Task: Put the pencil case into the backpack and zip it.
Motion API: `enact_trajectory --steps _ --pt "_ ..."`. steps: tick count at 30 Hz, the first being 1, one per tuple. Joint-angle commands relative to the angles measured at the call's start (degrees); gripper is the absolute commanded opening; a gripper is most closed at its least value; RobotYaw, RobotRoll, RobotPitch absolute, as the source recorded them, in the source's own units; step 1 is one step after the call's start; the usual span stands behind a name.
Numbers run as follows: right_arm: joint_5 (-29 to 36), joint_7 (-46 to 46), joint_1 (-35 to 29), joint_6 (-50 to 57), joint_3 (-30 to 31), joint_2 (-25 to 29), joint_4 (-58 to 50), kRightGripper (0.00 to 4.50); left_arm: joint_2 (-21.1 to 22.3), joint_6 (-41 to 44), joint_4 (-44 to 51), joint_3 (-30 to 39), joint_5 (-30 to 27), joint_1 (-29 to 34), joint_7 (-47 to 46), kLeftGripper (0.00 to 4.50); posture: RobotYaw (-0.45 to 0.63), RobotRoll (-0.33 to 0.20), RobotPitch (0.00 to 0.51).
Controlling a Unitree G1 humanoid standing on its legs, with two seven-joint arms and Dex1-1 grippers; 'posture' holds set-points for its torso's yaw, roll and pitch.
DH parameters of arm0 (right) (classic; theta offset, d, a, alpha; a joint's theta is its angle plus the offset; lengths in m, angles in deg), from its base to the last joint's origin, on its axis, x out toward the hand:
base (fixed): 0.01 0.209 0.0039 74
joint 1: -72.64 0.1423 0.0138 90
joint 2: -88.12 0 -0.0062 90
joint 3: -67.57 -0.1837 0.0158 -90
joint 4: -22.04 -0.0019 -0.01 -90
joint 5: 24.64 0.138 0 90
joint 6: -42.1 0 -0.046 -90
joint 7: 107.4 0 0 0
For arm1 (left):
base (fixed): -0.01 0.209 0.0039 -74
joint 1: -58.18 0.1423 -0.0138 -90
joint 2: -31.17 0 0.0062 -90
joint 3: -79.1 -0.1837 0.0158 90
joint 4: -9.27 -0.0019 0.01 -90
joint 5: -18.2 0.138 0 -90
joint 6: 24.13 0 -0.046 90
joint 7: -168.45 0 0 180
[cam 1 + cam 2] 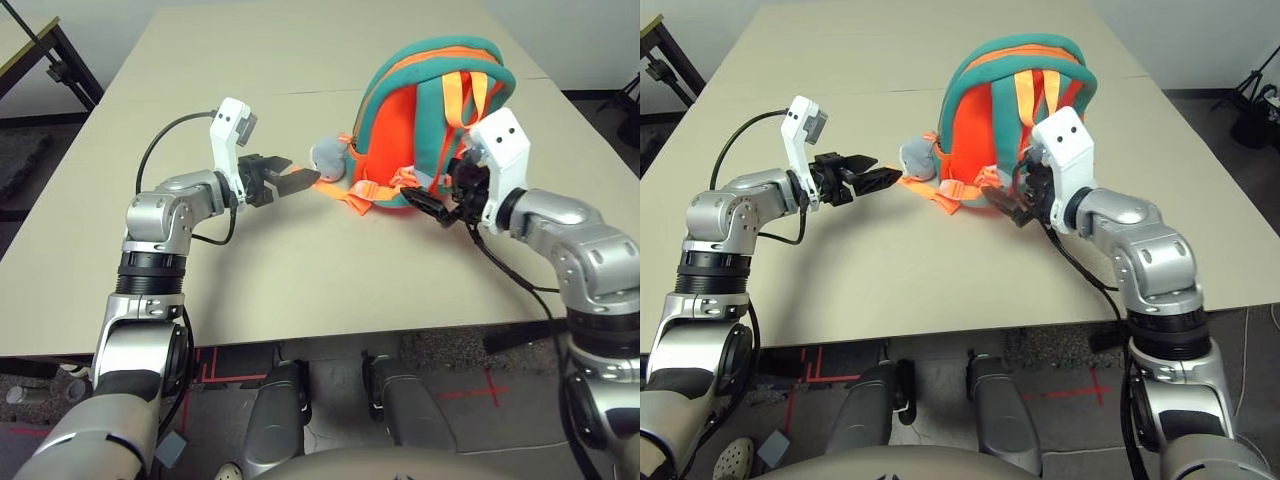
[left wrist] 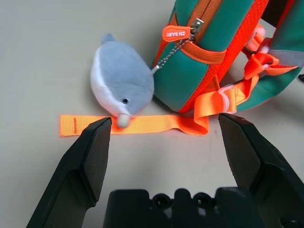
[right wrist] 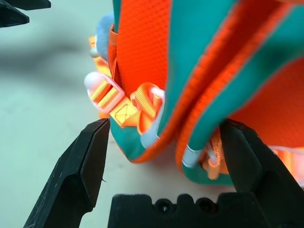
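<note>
"What do you have in front of you?"

"From my seat, a small orange backpack with teal trim (image 1: 405, 130), upright on the pale, smooth-topped desk (image 1: 270, 290), toward my right."

"And the left fingers (image 2: 164, 118)?"

"Spread wide and empty, just beside the blue-and-white plush toy (image 2: 121, 78). A silver bead chain (image 2: 173, 54) runs from the toy to the bag, near an orange zipper pull (image 2: 176, 33). (It looks like a little dolphin, beak down on a flat orange webbing strap (image 2: 147, 125).)"

"The right?"

"Those fingers (image 3: 164, 123) are released too, at the bag's lower part, by the shoulder straps. I can't tell whether they touch the fabric."

"Pencil case?"

"I can't make it out, and I can't tell whether it's inside the bag."
</note>
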Motion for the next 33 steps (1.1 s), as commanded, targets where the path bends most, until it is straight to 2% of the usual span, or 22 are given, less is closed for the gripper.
enact_trajectory --steps 1,10,17,23,33 --pt "1.84 -0.21 -1.83 1.97 -3.87 2.05 -0.66 4.49 0.73 0.79 1.09 0.24 -0.52 0.86 -0.17 4.50 -0.13 0.000 0.170" --pt "0.89 -2.95 -6.13 -1.59 -10.70 3.93 5.26 4.49 1.92 2.35 3.32 2.12 -1.52 2.15 -1.99 4.50 -0.14 0.000 0.171" --pt "-0.33 -9.28 -7.77 -9.99 -14.82 -1.28 10.91 4.49 1.49 0.19 5.19 5.83 -1.22 4.33 -7.00 4.50 -0.12 0.000 0.178" --pt "-2.05 -15.13 -8.33 -21.62 -18.05 -5.98 17.96 4.49 0.03 -7.33 4.65 11.56 -0.19 8.96 -13.76 4.50 -0.11 0.000 0.183" --pt "-2.62 -15.98 -10.87 -36.43 -18.58 -8.06 26.52 4.49 -1.26 -23.35 1.83 15.63 2.97 16.64 -20.58 4.50 -0.08 0.000 0.192"
